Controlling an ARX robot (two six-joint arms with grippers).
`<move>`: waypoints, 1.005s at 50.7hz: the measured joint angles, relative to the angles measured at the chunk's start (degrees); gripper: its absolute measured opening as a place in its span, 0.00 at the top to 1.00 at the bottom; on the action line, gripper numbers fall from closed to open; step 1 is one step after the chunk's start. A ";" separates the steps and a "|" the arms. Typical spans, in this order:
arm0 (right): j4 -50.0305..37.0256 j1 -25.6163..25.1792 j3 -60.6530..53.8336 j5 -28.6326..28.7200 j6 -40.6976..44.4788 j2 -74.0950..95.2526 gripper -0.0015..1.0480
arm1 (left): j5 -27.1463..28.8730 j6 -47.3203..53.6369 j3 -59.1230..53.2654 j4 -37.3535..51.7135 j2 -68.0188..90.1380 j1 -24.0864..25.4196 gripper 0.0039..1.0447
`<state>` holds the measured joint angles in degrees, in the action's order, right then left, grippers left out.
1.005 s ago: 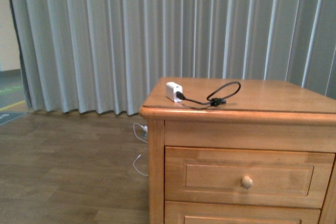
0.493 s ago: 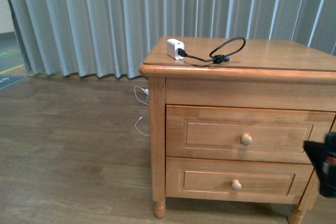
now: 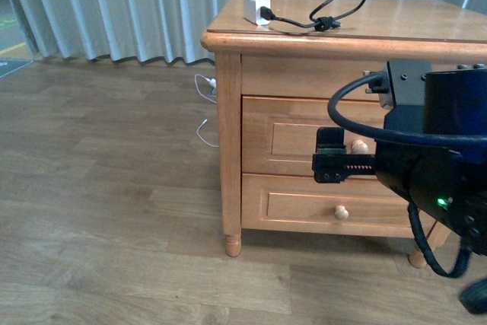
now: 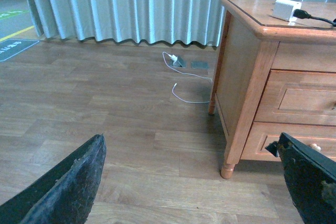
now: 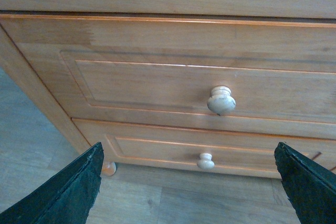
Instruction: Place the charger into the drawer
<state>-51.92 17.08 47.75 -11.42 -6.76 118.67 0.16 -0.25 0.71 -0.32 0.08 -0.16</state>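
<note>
The charger (image 3: 257,7), a small white cube with a looped black cable (image 3: 340,7), lies on top of the honey-brown cabinet (image 3: 228,135). It also shows in the left wrist view (image 4: 286,10). The top drawer (image 5: 157,85) is shut, and its pale knob (image 5: 221,100) is in front of my right gripper (image 5: 186,192). That gripper is open and empty, a short way in front of the drawer fronts (image 3: 332,159). My left gripper (image 4: 189,192) is open and empty over the floor, left of the cabinet.
A lower drawer (image 5: 157,148) with a smaller knob (image 5: 205,161) sits under the top one. A thin white cord (image 4: 184,80) and plug lie on the wood floor beside the cabinet. Grey curtains (image 3: 122,5) hang behind. The cabinet's turned leg (image 3: 233,243) stands at the front left.
The front view has tilted down. My right arm has come into view and now stands in front of the drawers.
</note>
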 joint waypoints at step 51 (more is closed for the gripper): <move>3.98 -3.89 21.55 -1.55 0.44 18.69 0.08 | 0.00 -0.02 0.00 0.00 0.00 0.00 0.05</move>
<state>-47.94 13.19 69.30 -12.97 -6.33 137.36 0.16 -0.27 0.71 -0.32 0.08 -0.16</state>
